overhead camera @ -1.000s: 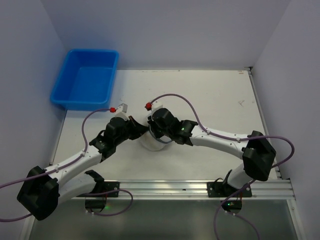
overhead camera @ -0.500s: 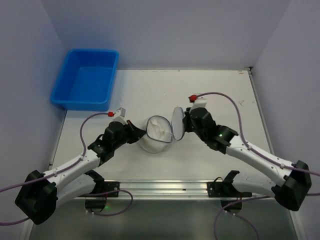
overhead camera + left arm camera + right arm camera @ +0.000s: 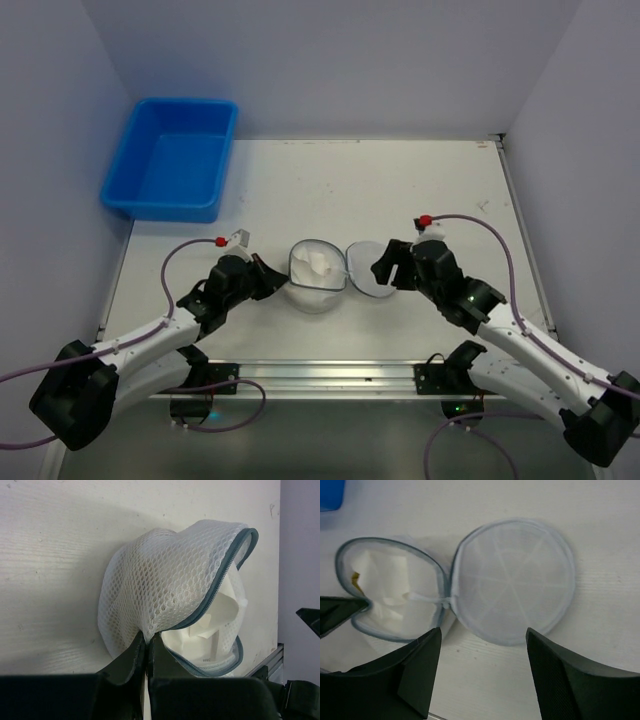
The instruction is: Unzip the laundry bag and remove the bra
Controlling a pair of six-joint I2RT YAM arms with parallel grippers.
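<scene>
The laundry bag (image 3: 312, 288) (image 3: 160, 580) of white mesh stands mid-table with its zip undone. Its round flap (image 3: 368, 273) (image 3: 515, 580) lies flat on the table to the right, hinged to the rim. White fabric, the bra (image 3: 320, 264) (image 3: 222, 612) (image 3: 390, 587), shows inside the mouth. My left gripper (image 3: 268, 276) (image 3: 147, 641) is shut on the mesh wall at the bag's left rim. My right gripper (image 3: 386, 266) (image 3: 483, 630) hovers open just right of the flap, with nothing between its fingers.
A blue plastic tub (image 3: 175, 155) sits at the back left corner, its edge (image 3: 330, 492) just showing in the right wrist view. A metal rail (image 3: 400, 372) runs along the near table edge. Walls close in the left, right and back.
My right gripper has let go of the flap, opened and drawn back to the right. The flap has swung over and now lies flat. The left gripper keeps its hold.
</scene>
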